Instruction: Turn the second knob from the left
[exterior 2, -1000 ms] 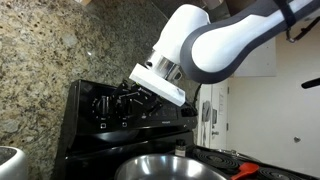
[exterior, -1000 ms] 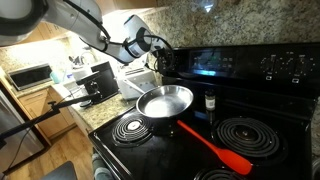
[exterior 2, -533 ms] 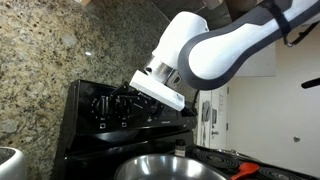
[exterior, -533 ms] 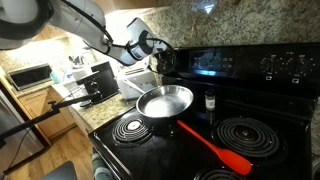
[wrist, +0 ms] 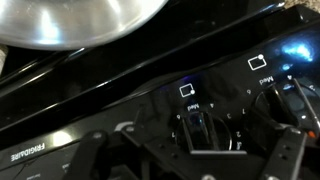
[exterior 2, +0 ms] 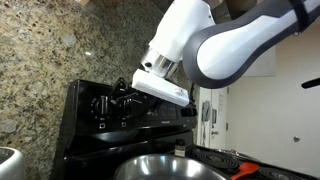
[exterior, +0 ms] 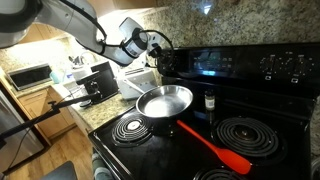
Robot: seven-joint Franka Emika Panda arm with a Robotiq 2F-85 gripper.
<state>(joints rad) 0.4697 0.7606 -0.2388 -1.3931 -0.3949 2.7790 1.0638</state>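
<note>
At the stove [exterior: 240, 62] panel's left end, pincer [wrist: 190, 152] stands wide, straddling a knob [wrist: 197, 128], not clamped. Wrist has tipped upward this past second; likely backing away next.

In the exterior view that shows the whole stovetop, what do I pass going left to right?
Microwave → pan → small jar → right-hand knobs. The gripper sits above the pan in this view, so it is left out of the order.
</note>
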